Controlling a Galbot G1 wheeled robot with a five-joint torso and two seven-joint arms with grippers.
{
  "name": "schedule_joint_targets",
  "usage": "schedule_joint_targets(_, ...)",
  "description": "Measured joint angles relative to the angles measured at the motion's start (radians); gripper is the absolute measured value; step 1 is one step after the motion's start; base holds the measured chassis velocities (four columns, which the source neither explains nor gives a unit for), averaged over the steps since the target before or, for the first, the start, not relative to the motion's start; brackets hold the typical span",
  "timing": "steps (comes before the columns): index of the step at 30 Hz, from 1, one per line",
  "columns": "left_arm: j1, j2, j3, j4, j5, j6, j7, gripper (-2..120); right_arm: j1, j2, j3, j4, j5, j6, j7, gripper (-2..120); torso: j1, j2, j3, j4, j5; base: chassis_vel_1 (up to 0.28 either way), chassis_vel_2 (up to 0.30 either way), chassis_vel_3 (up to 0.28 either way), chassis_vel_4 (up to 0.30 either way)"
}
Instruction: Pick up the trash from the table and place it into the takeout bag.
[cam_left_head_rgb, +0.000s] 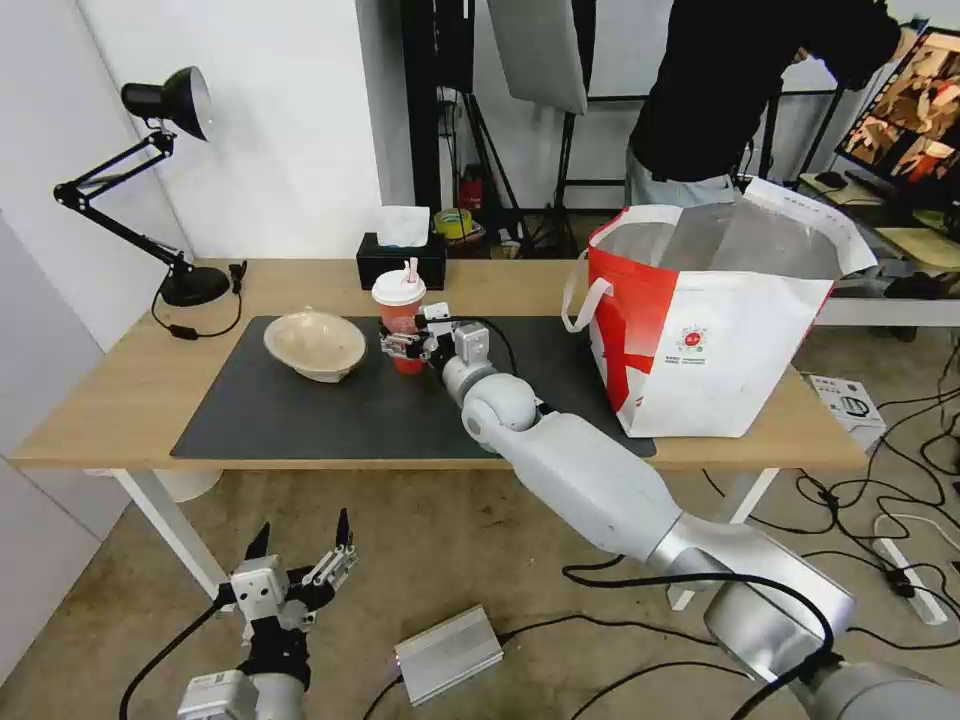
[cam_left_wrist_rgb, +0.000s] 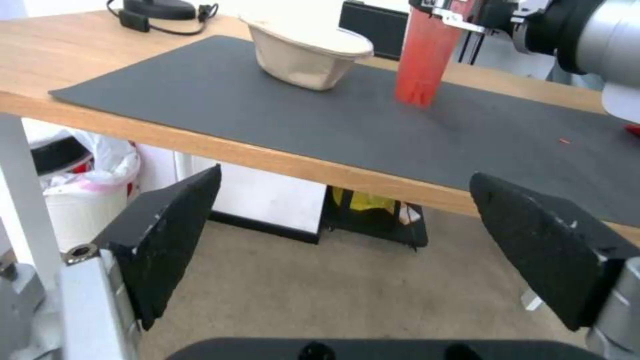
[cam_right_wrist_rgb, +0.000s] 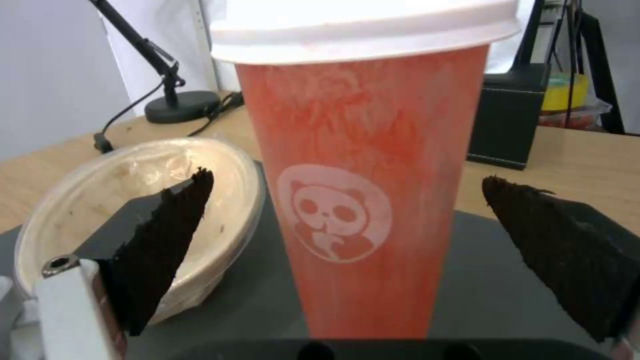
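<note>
From the head view, the right tool (cam_left_head_rgb: 404, 343) reaches across the table (cam_left_head_rgb: 110, 400) and meets the red cup (cam_left_head_rgb: 399, 322) from the side, at about mid-height. The cup stands upright on the dark mat (cam_left_head_rgb: 300, 420), its long axis vertical, so the tool comes at it level. The beige bowl (cam_left_head_rgb: 315, 345) sits just beside the cup on the robot's left, apart from it. The red-and-white bag (cam_left_head_rgb: 700, 340) stands open on the right end of the table, well apart from the cup, its silver lining showing. The left tool (cam_left_head_rgb: 300, 555) hangs low in front of the table, below its edge, spread wide and empty; the right arm is plainly the nearer one to the cup. A black tissue box (cam_left_head_rgb: 400, 262) and a desk lamp (cam_left_head_rgb: 160, 180) stand behind.

In the left wrist view, the left tool's dark fingers (cam_left_wrist_rgb: 167, 235) gape over the floor, while the cup (cam_left_wrist_rgb: 423, 65) and bowl (cam_left_wrist_rgb: 310, 55) sit up on the mat (cam_left_wrist_rgb: 267, 120).

In the right wrist view, the cup (cam_right_wrist_rgb: 363, 190) stands dead centre between the right tool's black, rough-faced fingers (cam_right_wrist_rgb: 167, 240), which are wide and not yet touching it. The cup looks like smooth, thin plastic that tapers downward, with a white snap lid (cam_right_wrist_rgb: 360, 25) and a panda logo; I judge that a squeeze too hard would buckle it. The bowl (cam_right_wrist_rgb: 100, 200) is matte, fibrous pulp, shallow and round.
</note>
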Motion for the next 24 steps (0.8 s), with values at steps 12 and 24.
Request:
schedule_joint_targets(12,0.001,0.000,0.006,-0.003,0.003,0.000,0.000,100,0.020,0.016,0.002,-0.045,-0.002,0.012,-0.023,100,0.000,0.000,0.000,0.0000,0.0000,0.000,0.000,0.000,0.000)
schedule_joint_targets(24,-0.004,0.000,0.011,0.007,0.003,-0.001,0.001,100,0.037,0.063,0.018,-0.124,-0.016,0.026,-0.044,100,0.000,0.000,0.000,0.0000,0.0000,0.000,0.000,0.000,0.000)
